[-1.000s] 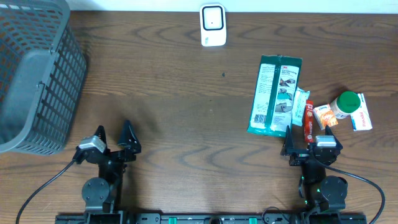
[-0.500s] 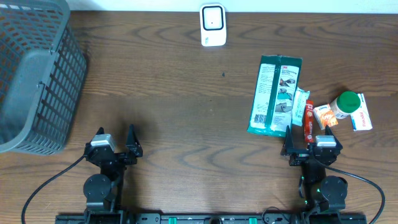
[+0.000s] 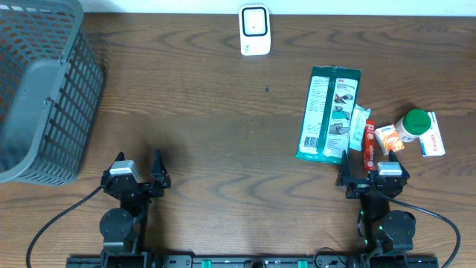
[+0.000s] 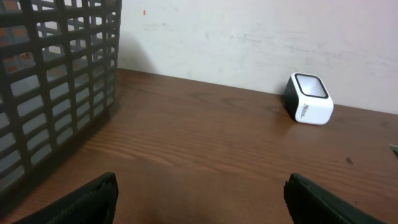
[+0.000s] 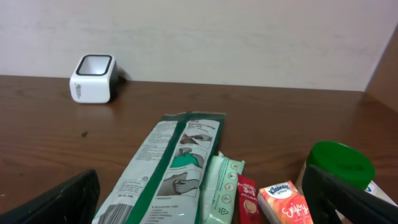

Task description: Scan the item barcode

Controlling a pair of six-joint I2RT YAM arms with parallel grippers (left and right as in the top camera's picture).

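Both arms sit at the table's 6 o'clock edge. The left gripper [image 3: 137, 173] has its fingers spread wide on nothing, and the right gripper [image 3: 372, 174] is just as wide and empty. The green wipes pack [image 3: 327, 112], red sachet [image 3: 367, 147] and green-capped bottle [image 3: 413, 123] lie together around 3 o'clock, just ahead of the right gripper. The white scanner [image 3: 254, 30] is at 12, the grey basket [image 3: 44, 97] at 10.

Even indoor light, soft shadows, sharp views, dark near fingers [image 4: 93, 199] blurred
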